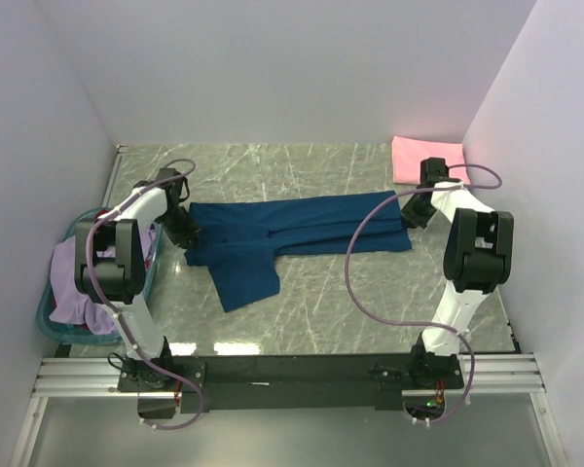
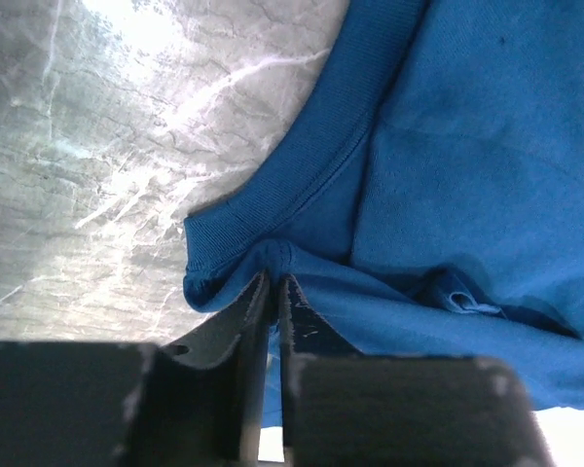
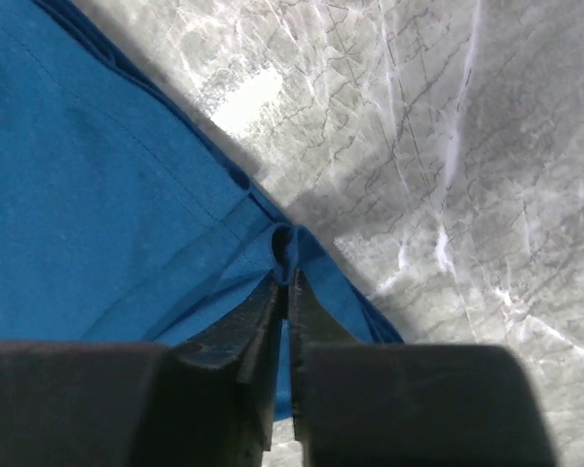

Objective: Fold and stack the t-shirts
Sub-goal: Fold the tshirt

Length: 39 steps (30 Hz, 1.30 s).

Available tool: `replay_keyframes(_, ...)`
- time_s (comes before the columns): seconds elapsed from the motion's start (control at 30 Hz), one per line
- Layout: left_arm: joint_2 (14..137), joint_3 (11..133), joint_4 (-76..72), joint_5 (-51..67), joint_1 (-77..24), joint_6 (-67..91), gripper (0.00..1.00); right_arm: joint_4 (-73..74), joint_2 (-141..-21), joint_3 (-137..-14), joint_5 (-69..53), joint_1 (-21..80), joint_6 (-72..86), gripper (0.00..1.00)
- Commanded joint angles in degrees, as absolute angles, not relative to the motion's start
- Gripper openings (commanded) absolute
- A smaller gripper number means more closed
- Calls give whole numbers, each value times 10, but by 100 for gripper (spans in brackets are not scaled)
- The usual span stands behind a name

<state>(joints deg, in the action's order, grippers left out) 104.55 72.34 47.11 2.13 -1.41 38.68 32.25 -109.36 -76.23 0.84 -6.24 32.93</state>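
A navy blue t-shirt (image 1: 282, 233) lies stretched across the middle of the marble table, folded lengthwise, one sleeve hanging toward the front. My left gripper (image 1: 188, 233) is shut on its left end by the collar (image 2: 273, 263). My right gripper (image 1: 409, 216) is shut on its right hem corner (image 3: 287, 248). A pink t-shirt (image 1: 426, 158) lies folded at the back right corner. A lavender t-shirt (image 1: 73, 287) and a bit of red cloth (image 1: 102, 214) sit in the teal basket.
The teal plastic basket (image 1: 49, 326) stands at the table's left edge beside my left arm. White walls close in the table on three sides. Bare marble (image 1: 370, 302) lies in front of the navy shirt.
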Motion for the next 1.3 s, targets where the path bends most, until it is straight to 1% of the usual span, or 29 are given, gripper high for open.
replay_keyframes(0.0, 1043, 720, 462, 1, -8, 391, 15, 308, -1093, -789, 24, -59, 318, 14)
replay_keyframes(0.03, 1039, 721, 462, 2, -9, 392, 23, 310, -1086, -788, 25, -55, 313, 20)
replay_keyframes(0.1, 1021, 723, 463, 2, -9, 394, 32, 310, -1075, -788, 31, -48, 307, 28)
replay_keyframes(0.13, 1014, 725, 466, 2, -8, 395, 42, 315, -1069, -789, 37, -43, 303, 32)
replay_keyframes(0.17, 1006, 727, 471, 2, -9, 395, 46, 318, -1055, -789, 40, -32, 297, 38)
replay_keyframes(0.2, 990, 727, 474, 0, -9, 395, 51, 320, -1047, -787, 40, -26, 296, 40)
replay_keyframes(0.23, 980, 725, 475, -17, -9, 397, 59, 320, -1037, -783, 40, -19, 295, 45)
replay_keyframes(0.3, 948, 716, 475, -20, -11, 399, 67, 315, -1003, -765, 37, -3, 295, 48)
replay_keyframes(0.33, 936, 709, 475, -23, -13, 403, 75, 308, -991, -758, 33, 8, 294, 50)
replay_keyframes(0.37, 924, 704, 475, -25, -19, 403, 79, 306, -965, -750, 25, 20, 294, 51)
replay_keyframes(0.43, 886, 680, 477, -24, -30, 410, 85, 301, -941, -730, 18, 57, 288, 52)
replay_keyframes(0.47, 875, 669, 477, -23, -45, 412, 85, 301, -921, -724, 16, 70, 286, 52)
replay_keyframes(0.53, 837, 629, 471, -18, -67, 424, 89, 278, -891, -695, -32, 110, 287, 52)
replay_keyframes(0.6, 809, 587, 468, -9, -103, 435, 90, 260, -876, -658, -88, 139, 299, 52)
replay_keyframes(0.7, 782, 529, 451, 4, -148, 461, 82, 216, -862, -611, -142, 204, 325, 51)
replay_keyframes(0.73, 779, 516, 439, 10, -157, 470, 78, 189, -867, -600, -159, 235, 343, 50)
replay_keyframes(0.87, 784, 472, 417, 31, -199, 482, 74, 136, -900, -569, -200, 307, 387, 49)
replay_keyframes(1.07, 811, 454, 393, 54, -217, 488, 71, 113, -987, -595, -211, 388, 410, 48)
replay_keyframes(1.27, 833, 438, 381, 57, -228, 490, 65, 131, -1056, -642, -207, 427, 403, 48)
